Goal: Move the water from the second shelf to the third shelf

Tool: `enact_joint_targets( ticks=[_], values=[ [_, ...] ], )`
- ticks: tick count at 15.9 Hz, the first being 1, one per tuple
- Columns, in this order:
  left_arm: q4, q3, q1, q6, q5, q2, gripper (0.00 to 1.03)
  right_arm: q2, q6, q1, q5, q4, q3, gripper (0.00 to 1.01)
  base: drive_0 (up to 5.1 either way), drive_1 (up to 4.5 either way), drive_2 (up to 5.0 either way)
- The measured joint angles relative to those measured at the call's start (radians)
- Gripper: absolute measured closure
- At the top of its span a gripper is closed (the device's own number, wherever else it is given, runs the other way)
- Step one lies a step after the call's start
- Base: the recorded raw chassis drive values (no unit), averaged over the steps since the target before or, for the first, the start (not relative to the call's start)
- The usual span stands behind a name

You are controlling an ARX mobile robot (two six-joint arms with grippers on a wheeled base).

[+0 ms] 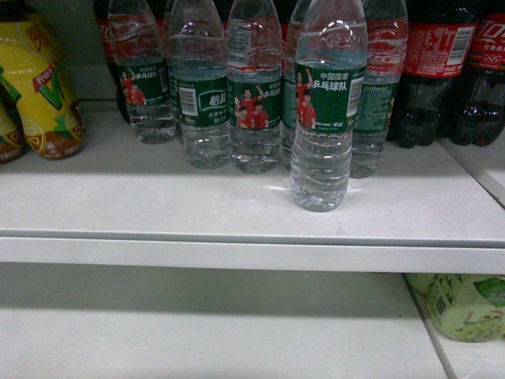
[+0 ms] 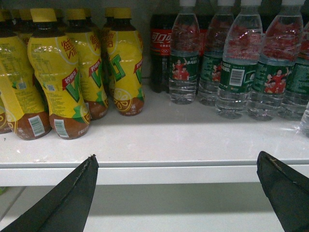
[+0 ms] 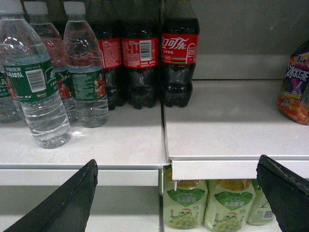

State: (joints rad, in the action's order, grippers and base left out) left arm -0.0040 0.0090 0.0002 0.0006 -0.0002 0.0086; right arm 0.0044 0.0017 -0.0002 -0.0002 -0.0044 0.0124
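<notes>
Far left, shelf: yellow lemon tea bottles (image 2: 67, 77) are standing in a tight cluster, well apart from the target.

Left gripper (image 2: 176, 193): hovering in front of the shelf edge (image 1: 237, 253), jaws spread wide, holding nothing. It is facing the gap between the tea and the water row.

Water row: several green-labelled bottles are standing upright at the back of the upper shelf, touching or nearly touching each other.

Target water bottle (image 1: 325, 106): standing upright, alone, forward of the row and near the shelf's front edge, right of centre in the head view. Nothing is gripping it.

Cola bottles (image 3: 179, 58): standing just right of the water row, behind the target.

Right gripper (image 3: 176, 193): also wide open and empty, level with the shelf lip, with the target up and to its left.

Lower shelf (image 1: 197, 332): bare on the left; green grape drink bottles (image 1: 465, 306) are sitting at the right.

Step in hand (judgement): approach, grasp not yet begun. The right arm appears better placed.

Technique (judgement): close on the ribbed body below the label, keep the bottle upright, draw it straight forward to avoid brushing the row, then lower it into the bare part.

Risk: thin plastic may deform under a hard squeeze.
</notes>
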Motion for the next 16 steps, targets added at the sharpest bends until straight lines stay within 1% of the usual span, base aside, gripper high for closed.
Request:
enact_joint_targets(
  ticks=[16],
  values=[
    [0.000,0.000,0.000,0.000,0.000,0.000,0.05,0.000,0.000,0.000,0.000,0.000,0.000,0.03,0.0,0.00,0.0]
  ],
)
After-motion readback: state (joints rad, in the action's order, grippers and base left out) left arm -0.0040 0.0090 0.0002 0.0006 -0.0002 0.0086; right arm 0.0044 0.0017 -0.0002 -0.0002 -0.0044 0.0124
